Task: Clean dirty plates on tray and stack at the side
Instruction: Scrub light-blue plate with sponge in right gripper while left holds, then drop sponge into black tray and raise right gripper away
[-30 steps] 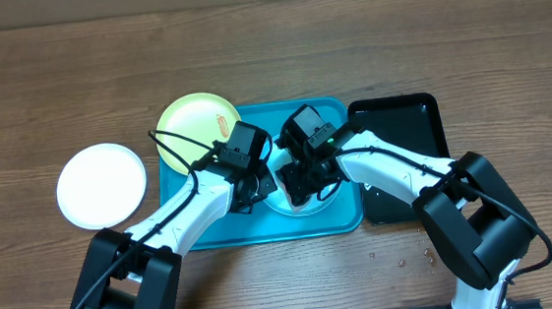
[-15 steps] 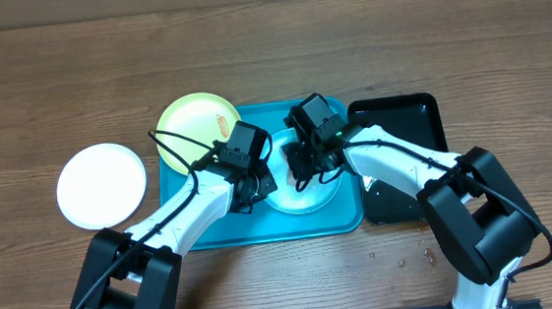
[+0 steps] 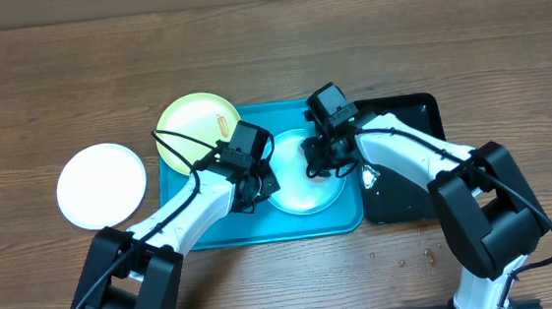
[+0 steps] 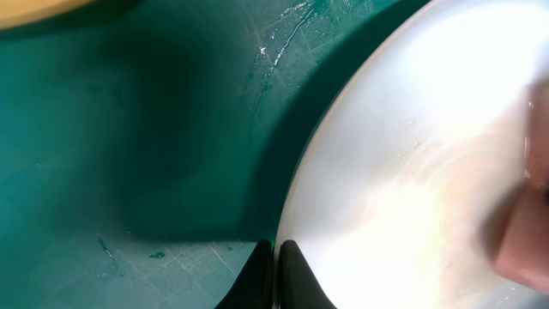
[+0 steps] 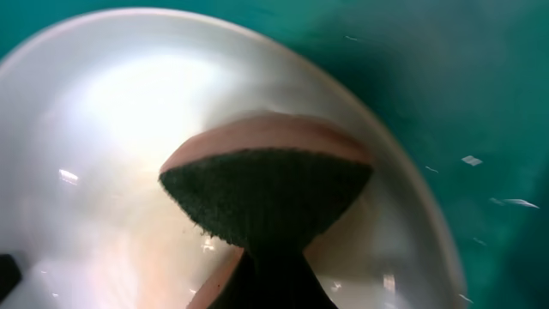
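Note:
The light blue plate (image 3: pixel 299 194) lies on the turquoise tray (image 3: pixel 197 215). My left gripper (image 3: pixel 262 183) is shut on its left rim; in the left wrist view the closed fingertips (image 4: pixel 276 257) pinch the plate (image 4: pixel 412 172) edge above the tray (image 4: pixel 129 129). My right gripper (image 3: pixel 318 166) is shut on a sponge (image 5: pixel 266 193), dark scouring face up on the plate (image 5: pixel 86 129) near its upper right rim. The lime green plate (image 3: pixel 198 131), with an orange-red smear (image 3: pixel 222 122), overlaps the tray's far left corner. The white plate (image 3: pixel 101 184) sits on the table, left of the tray.
A glossy black tray (image 3: pixel 408 134) lies directly right of the turquoise tray, under my right arm. Small orange crumbs (image 3: pixel 403 260) are scattered on the wooden table near the front right.
My right gripper has dragged the sponge across the light blue plate from its near left part up to the far right. The left gripper and the plates have stayed put.

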You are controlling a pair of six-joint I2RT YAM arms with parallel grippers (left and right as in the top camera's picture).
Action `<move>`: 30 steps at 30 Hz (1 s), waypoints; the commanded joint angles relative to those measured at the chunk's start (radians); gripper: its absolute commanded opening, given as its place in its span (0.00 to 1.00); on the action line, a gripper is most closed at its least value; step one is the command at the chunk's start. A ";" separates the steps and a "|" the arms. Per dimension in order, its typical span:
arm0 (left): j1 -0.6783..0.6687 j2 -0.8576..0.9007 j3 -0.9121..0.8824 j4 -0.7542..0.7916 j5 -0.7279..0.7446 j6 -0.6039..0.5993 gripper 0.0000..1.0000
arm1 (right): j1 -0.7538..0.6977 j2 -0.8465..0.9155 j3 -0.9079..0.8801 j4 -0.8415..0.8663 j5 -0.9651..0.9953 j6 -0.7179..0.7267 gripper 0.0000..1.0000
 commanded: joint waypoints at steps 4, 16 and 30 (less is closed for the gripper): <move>0.000 0.023 -0.001 -0.018 -0.018 0.023 0.04 | -0.036 0.019 0.064 -0.112 0.037 -0.032 0.04; 0.000 0.023 -0.001 -0.019 -0.019 0.025 0.04 | -0.049 -0.066 0.332 -0.403 -0.050 -0.034 0.04; 0.000 0.023 -0.001 -0.015 -0.018 0.042 0.04 | -0.261 -0.102 0.277 -0.605 0.236 -0.034 0.04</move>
